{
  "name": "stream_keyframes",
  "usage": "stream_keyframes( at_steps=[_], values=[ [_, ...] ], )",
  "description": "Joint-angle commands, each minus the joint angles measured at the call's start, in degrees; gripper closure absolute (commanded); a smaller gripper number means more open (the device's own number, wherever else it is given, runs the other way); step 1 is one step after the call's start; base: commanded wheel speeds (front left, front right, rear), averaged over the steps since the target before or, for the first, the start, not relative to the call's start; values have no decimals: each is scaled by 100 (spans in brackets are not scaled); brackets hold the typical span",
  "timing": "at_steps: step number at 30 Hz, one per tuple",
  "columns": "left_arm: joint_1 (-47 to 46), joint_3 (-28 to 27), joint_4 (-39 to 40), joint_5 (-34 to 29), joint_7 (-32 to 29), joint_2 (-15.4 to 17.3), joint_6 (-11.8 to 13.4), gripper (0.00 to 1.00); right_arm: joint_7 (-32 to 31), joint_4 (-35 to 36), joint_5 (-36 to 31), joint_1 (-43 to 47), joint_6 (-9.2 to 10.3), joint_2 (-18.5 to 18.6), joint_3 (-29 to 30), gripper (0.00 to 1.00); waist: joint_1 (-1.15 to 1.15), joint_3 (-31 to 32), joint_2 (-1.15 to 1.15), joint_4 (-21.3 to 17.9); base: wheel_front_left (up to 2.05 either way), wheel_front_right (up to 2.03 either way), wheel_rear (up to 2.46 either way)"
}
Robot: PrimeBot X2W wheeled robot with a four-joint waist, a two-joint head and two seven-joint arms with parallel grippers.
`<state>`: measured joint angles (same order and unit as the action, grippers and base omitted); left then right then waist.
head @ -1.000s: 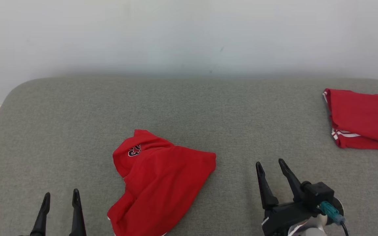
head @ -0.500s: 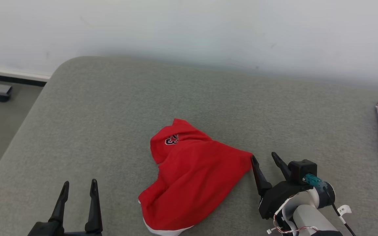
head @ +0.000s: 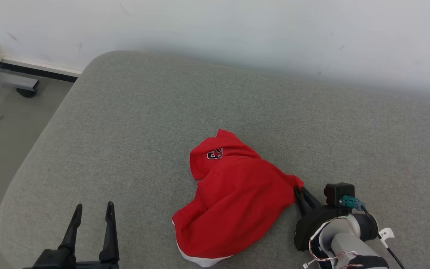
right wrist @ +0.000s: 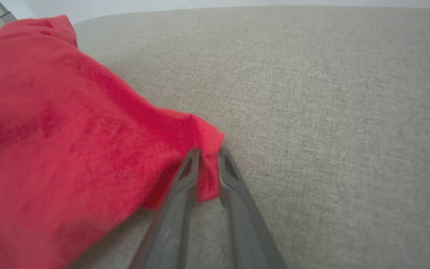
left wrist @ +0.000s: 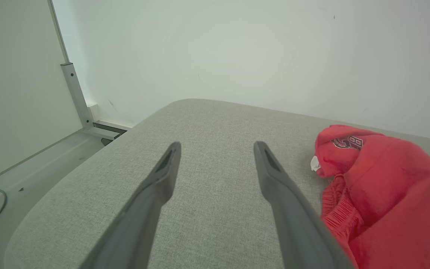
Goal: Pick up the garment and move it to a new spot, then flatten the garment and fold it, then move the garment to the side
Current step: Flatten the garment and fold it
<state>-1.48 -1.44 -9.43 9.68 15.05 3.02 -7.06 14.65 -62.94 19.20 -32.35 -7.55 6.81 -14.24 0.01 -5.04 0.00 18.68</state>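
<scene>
The red garment (head: pixel 233 201) lies crumpled near the middle of the grey fabric-covered counter (head: pixel 125 123), a little to the right and toward the near edge. Its long axis runs from a far end that bears a dark number down to a near end edged in white, slanting slightly leftward as it comes near. One corner sticks out to the right, and that corner is what matters.

The right tool (head: pixel 300 191) sits just right of the heap with its fingers pointing left and away. They are drawn narrow on that corner. The right wrist view shows a fold of red cloth pinched between the two fingers (right wrist: pixel 208 152), with the bulk of the garment (right wrist: pixel 69 130) spreading away to the left. Everything to be carried therefore lies left of the grip, so a lift should let the cloth hang and trail from that side.

The left tool (head: pixel 94 204) is at the near left, well apart from the garment, with its fingers spread wide and nothing between them (left wrist: pixel 217 145). The right arm is clearly the nearer one.
</scene>
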Motion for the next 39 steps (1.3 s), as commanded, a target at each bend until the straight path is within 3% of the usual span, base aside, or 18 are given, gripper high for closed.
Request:
stream_keyframes(
  at_steps=[1, 4, 14, 22, 27, 33, 39],
  values=[
    [-38, -26, -11, 14, 16, -14, 1, 0, 22, 10, 64, -20, 16, 31, -42, 100, -1, 12, 0, -40, 0, 0, 0],
    [54, -97, 2, 21, 16, -15, 19, 0, 56, 371, 77, 4, 16, 214, 47, 100, -1, 68, 0, -145, 0, 0, 0],
    [285, -183, 68, 217, 16, -17, 94, 0, 56, 2855, -287, 1432, 16, 548, 823, 100, -1, 234, 0, -742, 0, 0, 0],
    [328, -146, 81, 297, 17, -17, 141, 0, 45, 4203, -422, 2474, 16, 470, 1417, 100, -1, 222, 0, -1092, 0, 0, 0],
    [370, -95, 170, 358, 16, -17, 230, 0, -412, 5271, -603, 3275, 16, 226, 1881, 100, -1, 170, 0, -1275, 0, 0, 0],
    [360, -27, 202, 374, 16, -17, 273, 0, -759, 5883, -752, 3615, 16, 44, 2103, 100, -1, 145, 0, -1305, 0, 0, 0],
    [288, 70, 150, 397, 16, -16, 281, 0, -968, 5886, -843, 3489, 16, -4, 2047, 100, -1, 156, 0, -1144, 0, 0, 0]
  ],
)
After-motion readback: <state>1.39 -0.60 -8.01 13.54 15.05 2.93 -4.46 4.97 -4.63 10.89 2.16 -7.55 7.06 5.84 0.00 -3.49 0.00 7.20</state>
